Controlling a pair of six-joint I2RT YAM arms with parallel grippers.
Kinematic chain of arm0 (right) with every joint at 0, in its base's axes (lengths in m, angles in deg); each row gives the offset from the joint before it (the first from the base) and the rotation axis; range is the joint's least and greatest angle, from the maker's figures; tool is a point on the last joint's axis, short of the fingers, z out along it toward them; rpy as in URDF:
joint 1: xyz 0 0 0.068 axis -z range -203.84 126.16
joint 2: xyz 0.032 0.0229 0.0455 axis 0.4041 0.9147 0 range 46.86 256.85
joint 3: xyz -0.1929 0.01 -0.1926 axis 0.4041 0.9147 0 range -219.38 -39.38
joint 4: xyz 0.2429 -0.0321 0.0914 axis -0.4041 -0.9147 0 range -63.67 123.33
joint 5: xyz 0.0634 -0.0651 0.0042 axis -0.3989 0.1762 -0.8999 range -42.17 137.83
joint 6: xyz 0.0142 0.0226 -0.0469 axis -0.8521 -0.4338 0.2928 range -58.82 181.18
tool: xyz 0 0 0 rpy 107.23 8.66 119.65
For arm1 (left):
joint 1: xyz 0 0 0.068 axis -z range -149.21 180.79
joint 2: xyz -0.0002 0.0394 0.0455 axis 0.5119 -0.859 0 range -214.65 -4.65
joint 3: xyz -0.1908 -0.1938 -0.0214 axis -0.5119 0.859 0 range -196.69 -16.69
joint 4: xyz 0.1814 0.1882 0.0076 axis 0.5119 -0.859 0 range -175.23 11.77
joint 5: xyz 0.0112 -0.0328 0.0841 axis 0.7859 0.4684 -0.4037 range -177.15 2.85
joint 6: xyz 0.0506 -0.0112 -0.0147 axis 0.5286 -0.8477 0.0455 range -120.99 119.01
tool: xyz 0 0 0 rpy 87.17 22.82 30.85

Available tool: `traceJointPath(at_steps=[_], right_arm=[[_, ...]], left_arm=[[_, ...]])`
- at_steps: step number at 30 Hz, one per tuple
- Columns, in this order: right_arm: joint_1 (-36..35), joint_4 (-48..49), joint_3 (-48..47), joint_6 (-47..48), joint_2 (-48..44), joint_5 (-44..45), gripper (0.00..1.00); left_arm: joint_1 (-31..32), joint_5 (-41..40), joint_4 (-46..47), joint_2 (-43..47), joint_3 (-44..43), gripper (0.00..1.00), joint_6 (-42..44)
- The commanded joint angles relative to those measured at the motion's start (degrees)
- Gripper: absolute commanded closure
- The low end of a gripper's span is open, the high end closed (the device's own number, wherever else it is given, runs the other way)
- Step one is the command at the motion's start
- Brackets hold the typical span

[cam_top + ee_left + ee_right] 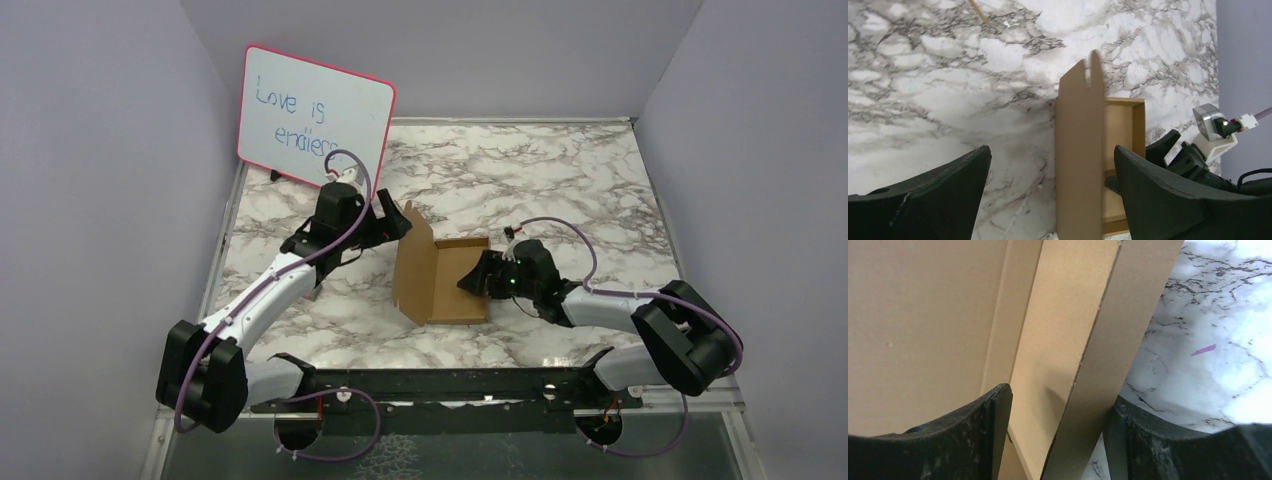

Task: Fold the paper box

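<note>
On the white marble table (560, 180), mid-surface, the plain brown cardboard box (440, 290) lies shallow, its notched lid flap upright and its near end cut off in my wrist views. My left gripper (393, 218) gapes wide astride that flap. My right gripper (1058, 396) straddles a side wall, and I cannot tell if it is clamped.

The upright lid of the brown cardboard box (445, 295) walls off the middle; the black right gripper (472, 280) straddles its right wall. A pink-framed whiteboard (315, 115) blocks the far-left corner. White marble tabletop (560, 180) behind lies open.
</note>
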Motion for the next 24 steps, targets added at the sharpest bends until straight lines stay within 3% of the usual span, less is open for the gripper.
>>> traceJointPath(at_steps=[1, 8, 13, 19, 24], right_arm=[[-0.09, 10.91, 2.67, -6.72, -0.79, -0.15, 0.32], [-2.46, 16.71, 1.55, -10.78, 2.02, 3.25, 0.32], [-2.54, 13.26, 1.89, -9.97, 0.29, 6.74, 0.29], [-2.55, 9.85, 3.47, -6.88, -3.03, 8.78, 0.27], [-2.54, 9.97, 4.33, -5.67, -3.71, 9.05, 0.25]], left_arm=[[-0.04, 5.91, 2.22, -4.78, -7.45, 0.10, 5.62], [-0.03, 10.26, 0.30, -14.83, -18.11, 0.26, 11.09], [0.05, 11.88, -3.68, -19.93, -23.96, 0.42, 13.48], [0.14, 0.82, -8.10, -13.37, -22.69, 0.36, 13.65], [0.14, 0.07, -13.96, -10.09, -22.22, 0.31, 15.54]])
